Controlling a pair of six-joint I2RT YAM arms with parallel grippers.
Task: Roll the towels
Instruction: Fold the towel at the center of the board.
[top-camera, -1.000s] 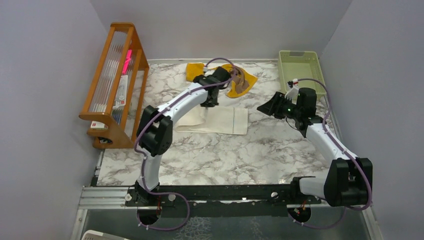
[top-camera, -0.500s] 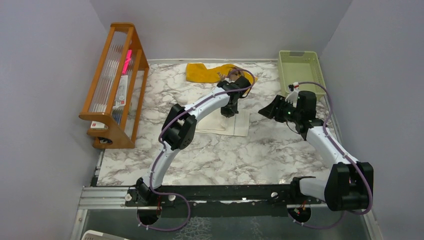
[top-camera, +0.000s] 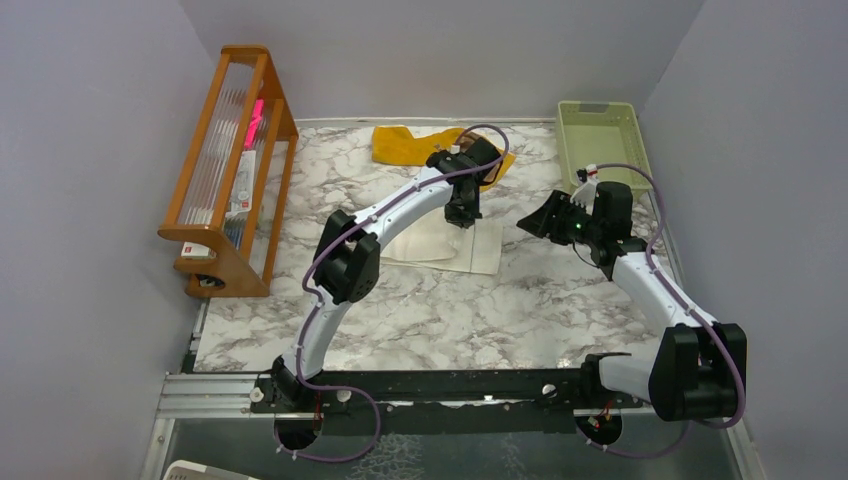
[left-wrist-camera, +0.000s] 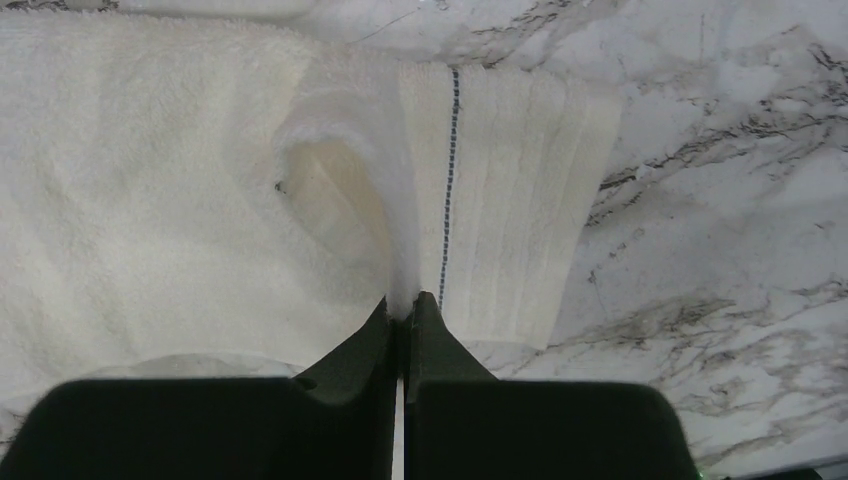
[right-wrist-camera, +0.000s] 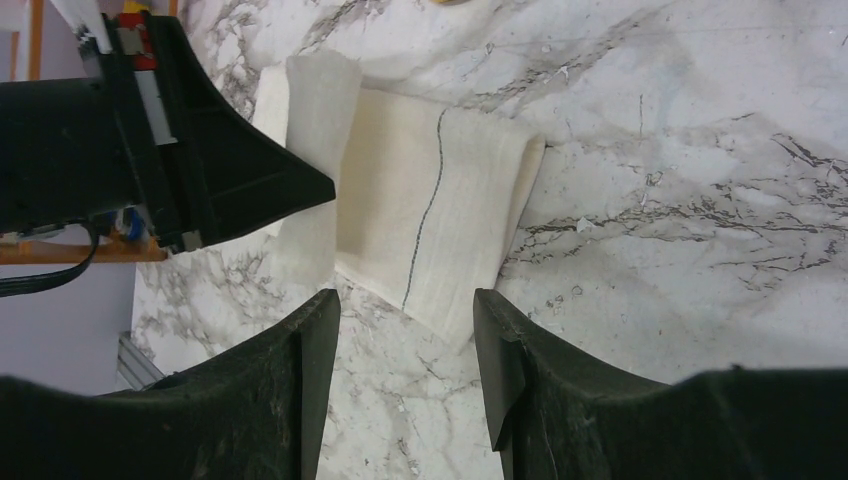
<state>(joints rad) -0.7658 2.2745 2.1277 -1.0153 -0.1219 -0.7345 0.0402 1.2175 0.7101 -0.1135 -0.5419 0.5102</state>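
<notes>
L gripper (left-wrist-camera: 405, 305) jaws pressed together, pinching a raised fold of the cream-white towel (left-wrist-camera: 150, 200) near its stitched end. L arm stretched far fwd, wrist pointing down. R gripper (right-wrist-camera: 405, 300) approx half open, nothing in it, hovering just right of the towel's edge, arm bent. Marble table (top-camera: 450, 310), grey walls. Top view: mustard yellow towel (top-camera: 405, 143) at back, pale green basket (top-camera: 600, 130) back right, wooden rack (top-camera: 230, 150) left. L wrist cam alone shows the fold's hollow.

First towel (top-camera: 482, 250) at centre of table (top-camera: 450, 310), second towel (top-camera: 400, 143) at 12 o'clock, basket (top-camera: 598, 104) at 2 o'clock, rack (top-camera: 215, 258) at 10 o'clock
</notes>
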